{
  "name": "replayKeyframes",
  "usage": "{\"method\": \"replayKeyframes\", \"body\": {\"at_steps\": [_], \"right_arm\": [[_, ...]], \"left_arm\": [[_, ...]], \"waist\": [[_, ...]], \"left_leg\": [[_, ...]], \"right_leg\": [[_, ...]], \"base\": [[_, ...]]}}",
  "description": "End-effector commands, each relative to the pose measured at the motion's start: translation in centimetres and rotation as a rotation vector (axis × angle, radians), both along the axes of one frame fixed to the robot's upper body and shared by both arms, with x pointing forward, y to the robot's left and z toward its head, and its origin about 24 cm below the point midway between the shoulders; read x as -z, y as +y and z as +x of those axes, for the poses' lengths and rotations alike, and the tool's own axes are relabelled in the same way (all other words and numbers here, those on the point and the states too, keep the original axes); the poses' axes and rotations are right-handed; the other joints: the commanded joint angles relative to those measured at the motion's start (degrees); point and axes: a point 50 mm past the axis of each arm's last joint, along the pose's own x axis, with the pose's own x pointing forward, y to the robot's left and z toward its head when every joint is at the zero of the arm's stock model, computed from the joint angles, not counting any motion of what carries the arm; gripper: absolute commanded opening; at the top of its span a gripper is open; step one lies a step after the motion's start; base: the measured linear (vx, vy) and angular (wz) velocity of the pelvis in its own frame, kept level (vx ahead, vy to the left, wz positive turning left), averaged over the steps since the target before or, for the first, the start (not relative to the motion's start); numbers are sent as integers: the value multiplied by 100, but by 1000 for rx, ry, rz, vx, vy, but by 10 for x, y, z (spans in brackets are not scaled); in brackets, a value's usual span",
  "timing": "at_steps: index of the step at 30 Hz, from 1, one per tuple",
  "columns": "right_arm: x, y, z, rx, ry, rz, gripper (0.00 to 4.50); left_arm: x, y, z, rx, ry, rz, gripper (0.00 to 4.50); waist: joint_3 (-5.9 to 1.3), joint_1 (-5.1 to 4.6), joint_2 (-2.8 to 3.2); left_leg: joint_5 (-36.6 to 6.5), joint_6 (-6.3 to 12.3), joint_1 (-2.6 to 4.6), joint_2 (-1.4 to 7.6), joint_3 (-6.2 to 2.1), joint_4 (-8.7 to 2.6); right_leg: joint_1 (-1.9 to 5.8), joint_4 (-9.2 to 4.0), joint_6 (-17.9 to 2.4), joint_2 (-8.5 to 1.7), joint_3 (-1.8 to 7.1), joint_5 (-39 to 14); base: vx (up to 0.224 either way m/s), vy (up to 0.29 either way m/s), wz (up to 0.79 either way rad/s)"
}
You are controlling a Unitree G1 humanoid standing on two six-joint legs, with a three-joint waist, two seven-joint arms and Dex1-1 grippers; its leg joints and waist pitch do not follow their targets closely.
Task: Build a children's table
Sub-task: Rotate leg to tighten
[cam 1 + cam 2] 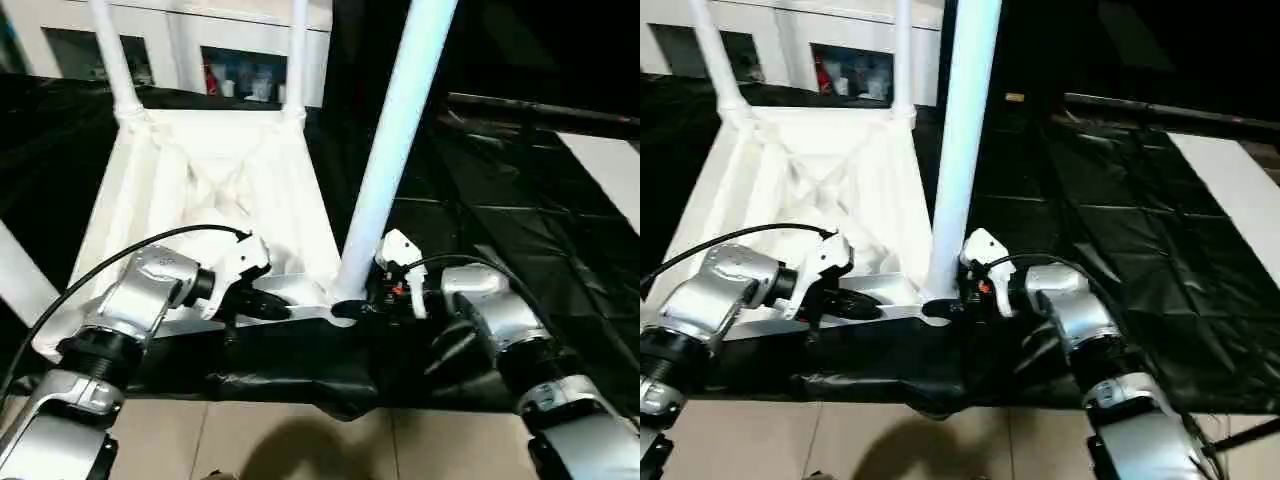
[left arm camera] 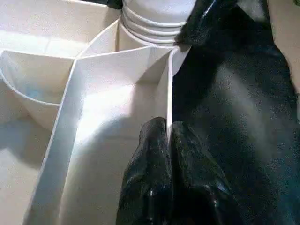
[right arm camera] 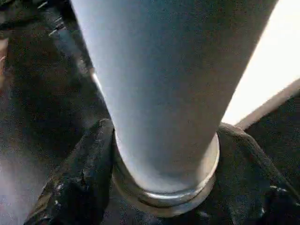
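The children's table lies upside down on the black sheet, its white ribbed tabletop (image 1: pixel 200 190) facing up. Two white legs (image 1: pixel 115 60) (image 1: pixel 297 50) stand in the far corner sockets. A third leg (image 1: pixel 395 130) rises from the near right socket. My left gripper (image 1: pixel 275 308) is shut on the tabletop's thin near rim (image 2: pixel 168 93), just left of that socket. My right gripper (image 1: pixel 362 305) closes around the base of the near right leg (image 3: pixel 164 93), with a black finger (image 3: pixel 89 164) pressed against each side of its collar.
The black-sheeted worktable (image 1: pixel 500 230) stretches to the right, with a long flat white board (image 1: pixel 610 170) at its far right. Another white tube (image 1: pixel 20 270) slants in at the left edge. Beige floor tiles (image 1: pixel 300 440) begin just below the table's near edge.
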Motion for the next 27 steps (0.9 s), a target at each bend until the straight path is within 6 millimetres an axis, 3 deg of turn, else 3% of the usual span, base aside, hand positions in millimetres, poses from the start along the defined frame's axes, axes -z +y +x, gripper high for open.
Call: {"method": "replayKeyframes", "body": {"at_steps": [1, 3, 5, 6, 11, 14, 20, 22, 24, 26, 27], "right_arm": [[6, -6, 11, 230, 18, -3, 271], [13, -4, 14, 358, 45, -9, 271], [20, -1, 18, 496, 79, -22, 271], [23, 0, 19, 557, 92, -28, 271], [22, 12, 27, 742, 72, -81, 270], [17, 25, 30, 755, 53, -65, 270], [3, 41, 31, 628, -21, 52, 270], [-3, 38, 32, 596, -49, 105, 340], [-6, 33, 32, 566, -75, 113, 342], [-7, 22, 31, 502, -90, 101, 362], [-8, 20, 31, 482, -93, 96, 375]], "left_arm": [[16, -19, -5, 12, 48, -30, 0], [20, -24, 4, -95, 1, -13, 0], [23, -33, 13, -201, -29, -2, 0], [24, -38, 18, -251, -47, 6, 0], [27, -66, 31, -439, -78, 12, 0], [27, -74, 35, -471, -114, 32, 0], [27, -80, 34, -407, -130, 37, 0], [28, -77, 32, -381, -130, 35, 0], [28, -73, 31, -374, -123, 32, 0], [28, -67, 27, -325, -115, 29, 0], [28, -65, 26, -311, -115, 30, 0]], "waist": [[-276, -22, 77], [-268, -69, 51], [-258, -63, 65], [-265, -63, 47], [-277, -42, 40], [-293, -29, 36], [-320, 16, 19], [-315, 24, 8], [-312, 35, 11], [-307, 13, -2], [-311, 9, 4]], "left_leg": [[-1473, -63, 14, 120, -16, -377], [-1692, -166, 34, 115, -38, -380], [-1811, -182, 88, 109, -28, -362], [-1805, -170, 78, 96, -36, -358], [-1840, -89, 89, 76, -17, -329], [-1807, -52, 67, 75, -21, -335], [-1363, 129, -8, 77, 7, -325], [-1326, 177, -12, 84, 14, -326], [-1265, 242, -36, 88, 9, -330], [-1258, 241, -81, 79, -15, -351], [-1279, 248, -65, 96, -14, -337]], "right_leg": [[257, -445, -1135, -396, 219, -1647], [237, -495, -957, -395, 213, -2190], [176, -548, -867, -402, 229, -2468], [182, -566, -782, -404, 225, -2639], [132, -603, -638, -387, 214, -2700], [142, -595, -604, -382, 209, -2564], [219, -495, -810, -380, 223, -1684], [225, -493, -854, -386, 222, -1622], [248, -482, -873, -386, 215, -1554], [286, -496, -805, -393, 189, -1806], [275, -509, -797, -403, 195, -1870]], "base": [[0, 0, 0], [0, 0, 0], [0, 0, 0], [0, 0, 0], [0, 0, 0], [0, 0, 0], [0, 0, 0], [0, 0, 0], [0, 0, 0], [0, 0, 0], [0, 0, 0]]}}
